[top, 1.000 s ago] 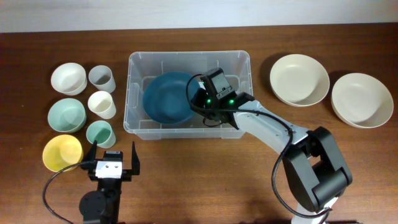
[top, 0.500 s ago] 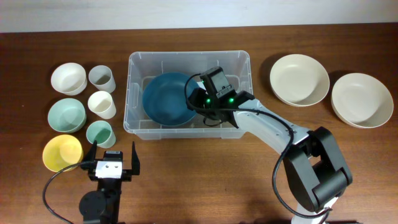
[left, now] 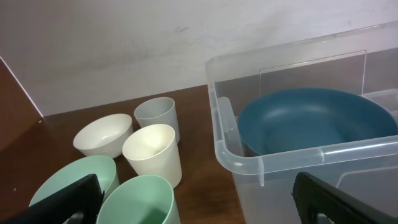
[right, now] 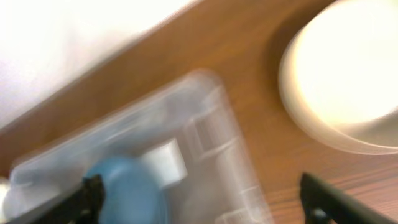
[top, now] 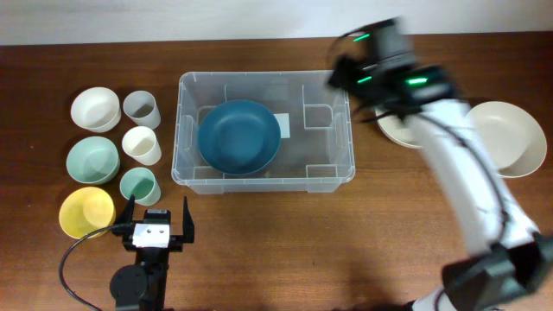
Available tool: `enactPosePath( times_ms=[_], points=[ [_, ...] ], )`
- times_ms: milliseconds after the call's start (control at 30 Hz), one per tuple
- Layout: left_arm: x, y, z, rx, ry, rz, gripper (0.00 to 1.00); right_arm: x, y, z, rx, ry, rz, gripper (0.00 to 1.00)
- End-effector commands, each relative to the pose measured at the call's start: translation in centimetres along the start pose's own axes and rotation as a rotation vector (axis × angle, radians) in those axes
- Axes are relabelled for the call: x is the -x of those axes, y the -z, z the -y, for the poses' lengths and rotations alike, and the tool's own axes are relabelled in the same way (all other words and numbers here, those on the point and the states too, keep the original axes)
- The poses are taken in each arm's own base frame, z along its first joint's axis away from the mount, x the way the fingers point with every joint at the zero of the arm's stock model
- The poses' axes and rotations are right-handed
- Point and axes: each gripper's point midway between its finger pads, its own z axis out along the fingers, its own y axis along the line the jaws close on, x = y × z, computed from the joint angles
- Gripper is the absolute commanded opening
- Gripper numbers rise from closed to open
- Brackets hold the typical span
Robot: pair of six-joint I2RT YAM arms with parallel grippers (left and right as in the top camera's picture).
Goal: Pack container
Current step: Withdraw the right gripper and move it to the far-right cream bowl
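Note:
The container (top: 263,77), a large clear bin, stands mid-table with a dark blue bowl (top: 238,136) lying in its left half. My right gripper (top: 342,74) hovers blurred above the bin's back right corner, open and empty. Its wrist view looks down on the container (right: 217,124), the blue bowl (right: 124,186) and a cream bowl (right: 348,81), with the right gripper (right: 205,208) spread wide. My left gripper (top: 157,212) rests open near the front left edge. In the left wrist view the left gripper (left: 202,211) frames a mint cup (left: 140,202) and the container's rim (left: 249,158).
Left of the bin stand a white bowl (top: 95,110), grey cup (top: 140,107), cream cup (top: 142,144), mint bowl (top: 92,160), mint cup (top: 138,185) and yellow bowl (top: 86,212). Two cream bowls (top: 510,138) lie at the right, the nearer one partly under my right arm.
My right gripper has opened, left the blue bowl inside the bin, and swung up and right to the bin's back right corner. The left arm has not moved.

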Motion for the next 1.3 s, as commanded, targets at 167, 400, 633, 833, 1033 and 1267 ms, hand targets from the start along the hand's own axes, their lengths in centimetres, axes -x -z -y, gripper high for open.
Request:
enactPosePath(
  times_ms=[167, 400, 633, 833, 1033, 1267],
  points=[
    [-0.2, 0.0, -0.1, 0.008, 0.009, -0.001, 1.00, 4.2, 2.5, 19.7, -0.344, -0.521, -0.018, 0.99],
    [-0.1, 0.0, -0.1, 0.008, 0.009, -0.001, 1.00, 1.5, 0.1, 28.7, -0.471, -0.727, -0.103, 0.99],
    [-0.1, 0.0, -0.1, 0.008, 0.009, 0.000, 1.00, 0.2, 1.6, 36.2, -0.547, -0.908, -0.075, 0.99],
    [-0.2, 0.0, -0.1, 0.008, 0.009, -0.001, 1.00, -1.0, 1.2, 40.2, -0.571, -0.986, -0.036, 0.99],
    [-0.1, 0.0, -0.1, 0.008, 0.009, 0.000, 1.00, -0.9, -1.2, 41.4, -0.507, -0.975, 0.033, 0.99],
    [-0.1, 0.0, -0.2, 0.008, 0.009, 0.000, 1.00, 0.1, -3.4, 42.4, -0.471, -0.888, 0.059, 0.99]
  ],
)
